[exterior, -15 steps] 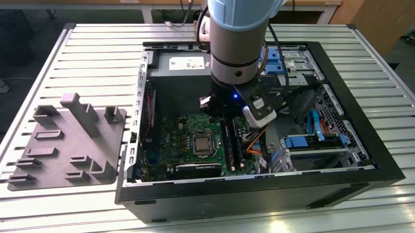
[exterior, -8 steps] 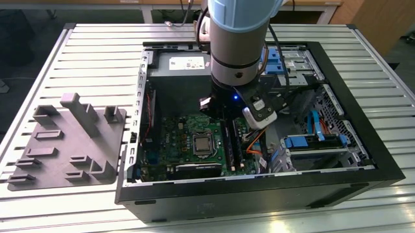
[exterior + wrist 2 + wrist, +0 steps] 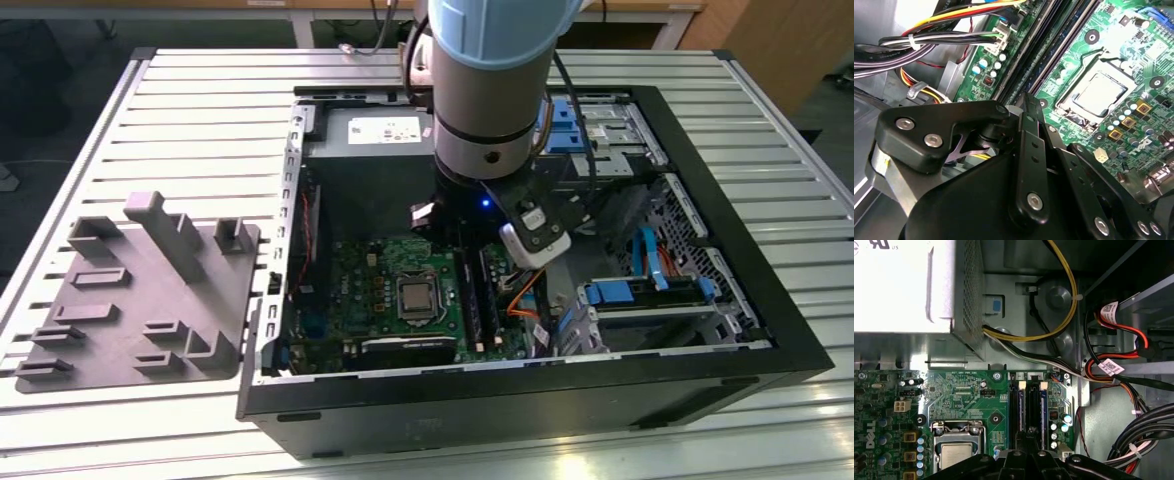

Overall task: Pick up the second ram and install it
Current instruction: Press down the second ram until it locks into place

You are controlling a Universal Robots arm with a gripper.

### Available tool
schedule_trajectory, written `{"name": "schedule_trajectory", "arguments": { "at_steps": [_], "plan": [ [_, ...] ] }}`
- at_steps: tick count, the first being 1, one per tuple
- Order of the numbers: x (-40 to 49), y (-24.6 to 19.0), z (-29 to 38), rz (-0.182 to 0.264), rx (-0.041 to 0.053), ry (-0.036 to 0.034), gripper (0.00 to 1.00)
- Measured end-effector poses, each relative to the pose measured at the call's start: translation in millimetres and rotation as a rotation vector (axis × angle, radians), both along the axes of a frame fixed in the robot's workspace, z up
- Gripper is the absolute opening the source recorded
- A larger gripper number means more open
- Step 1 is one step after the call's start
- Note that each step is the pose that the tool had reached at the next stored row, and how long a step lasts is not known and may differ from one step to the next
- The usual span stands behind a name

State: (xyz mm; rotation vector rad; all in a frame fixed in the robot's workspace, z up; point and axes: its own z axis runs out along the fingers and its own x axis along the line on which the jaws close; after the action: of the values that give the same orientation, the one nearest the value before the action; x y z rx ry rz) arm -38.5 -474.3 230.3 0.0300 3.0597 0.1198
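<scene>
End effector [image 3: 1026, 447]: we see it low over the motherboard's [image 3: 387, 275] memory slots [image 3: 1029, 407]; gripper shut; whether it holds anything we cannot tell.
Second ram [image 3: 487, 300]: seated in slot.

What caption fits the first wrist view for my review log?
Gripper poised over the green motherboard beside its long black memory slots, with the silver power supply and cable bundles around it.

Item count, open computer case on slatted table

One robot arm [image 3: 487, 90]; one open computer case [image 3: 747, 340]; one green motherboard [image 3: 360, 300] carrying one processor socket [image 3: 418, 297]; one grey plastic tray [image 3: 134, 300] beside the case; one silver power supply [image 3: 904, 285]; two memory sticks [image 3: 1020, 410] [image 3: 1043, 410] standing in adjacent slots in the first wrist view.
</scene>
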Motion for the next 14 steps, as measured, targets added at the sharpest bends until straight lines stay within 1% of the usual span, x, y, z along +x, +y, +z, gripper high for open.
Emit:
{"name": "schedule_trajectory", "arguments": {
  "at_steps": [14],
  "plan": [
    [0.0, -6.5, 0.0, 0.0, 0.0, 0.0, 0.11]
  ]
}}
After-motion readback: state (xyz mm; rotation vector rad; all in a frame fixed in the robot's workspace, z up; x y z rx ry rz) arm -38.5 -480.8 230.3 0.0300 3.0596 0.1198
